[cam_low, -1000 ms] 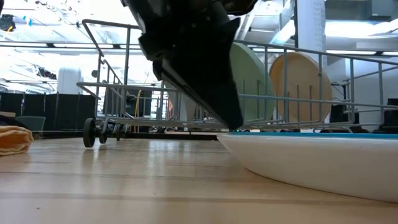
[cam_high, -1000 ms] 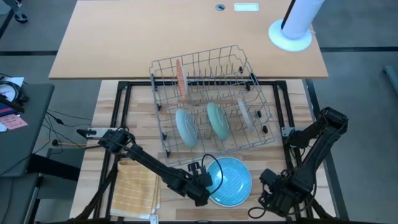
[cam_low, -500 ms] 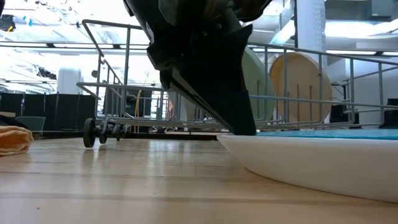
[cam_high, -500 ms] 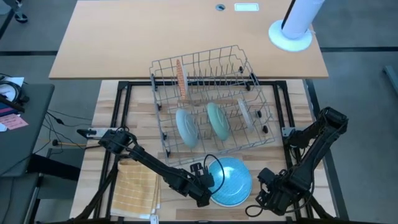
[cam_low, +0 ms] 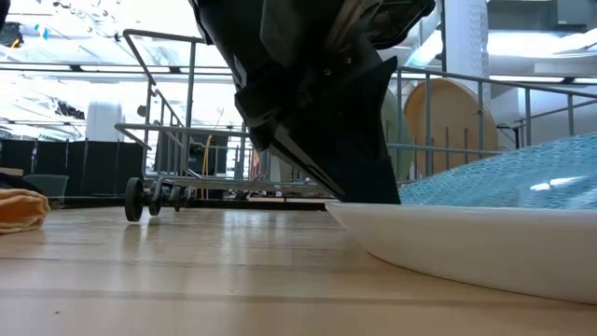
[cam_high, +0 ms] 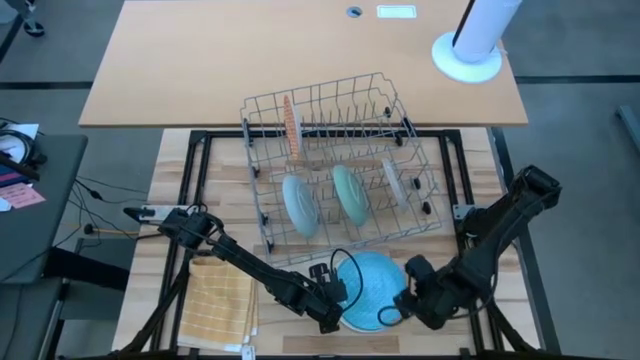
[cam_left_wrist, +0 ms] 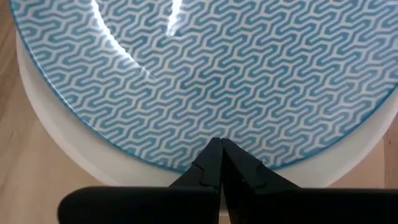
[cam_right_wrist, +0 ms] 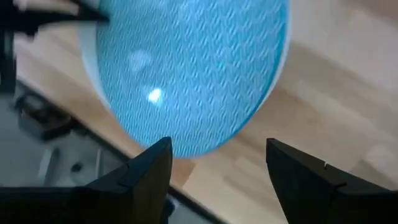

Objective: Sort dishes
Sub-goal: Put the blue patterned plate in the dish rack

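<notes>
my left jaws [cam_left_wrist: 220,163] are pressed together, tips meeting over the near rim of the blue patterned plate [cam_left_wrist: 205,74], nothing between them. that plate sits on top of a white plate [cam_left_wrist: 68,140], whose rim shows just beyond my tips on both sides. in the low view the blue patterned plate is tilted, its right side raised off the white plate [cam_low: 466,247], which rests flat on the wooden surface [cam_low: 140,271].

my right jaws [cam_right_wrist: 217,168] are spread wide, one finger to each side, with the blue patterned plate just ahead of the gap; they hold nothing.

beyond my left jaws stands the grey wire rack [cam_high: 340,165]: two pale teal-green plates [cam_high: 300,205] upright in its slots, a white plate on edge beside them [cam_high: 392,183], and an orange-red patterned plate [cam_high: 290,125] upright at the far side. a yellow checked cloth [cam_high: 218,300] lies on the surface off to my left jaws' side.
</notes>
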You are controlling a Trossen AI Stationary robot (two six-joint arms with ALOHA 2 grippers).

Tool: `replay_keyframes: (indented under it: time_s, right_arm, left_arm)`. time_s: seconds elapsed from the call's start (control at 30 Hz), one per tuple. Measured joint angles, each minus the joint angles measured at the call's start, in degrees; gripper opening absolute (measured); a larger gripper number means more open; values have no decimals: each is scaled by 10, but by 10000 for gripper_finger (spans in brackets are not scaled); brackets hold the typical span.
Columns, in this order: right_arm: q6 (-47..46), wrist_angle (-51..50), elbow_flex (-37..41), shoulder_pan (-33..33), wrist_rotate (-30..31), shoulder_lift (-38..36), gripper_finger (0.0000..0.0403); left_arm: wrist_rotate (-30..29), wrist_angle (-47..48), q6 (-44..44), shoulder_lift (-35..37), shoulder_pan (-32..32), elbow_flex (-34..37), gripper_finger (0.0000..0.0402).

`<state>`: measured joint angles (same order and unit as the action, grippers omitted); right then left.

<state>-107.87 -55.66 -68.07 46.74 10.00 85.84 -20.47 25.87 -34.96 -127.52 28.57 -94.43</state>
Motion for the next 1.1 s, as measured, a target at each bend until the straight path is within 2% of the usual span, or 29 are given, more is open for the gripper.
replay_keyframes:
  time_s: [0.13,0.43,0.8,0.93,1.1]
  right_arm:
    - [2,-13,12,-20,6,0,260]
    - [-32,95,83,-22,7,1,260]
    - [-48,198,139,-25,52,1,256]
    - [-49,253,167,-31,57,1,225]
    - [-72,255,173,-32,67,1,138]
  left_arm:
    - [3,-2,9,0,-4,0,0]
    - [4,-2,28,0,-9,1,0]
    - [3,-18,39,-1,-9,1,0]
    - [3,-23,40,-1,-10,1,0]
    - [4,-23,42,-1,-10,1,0]
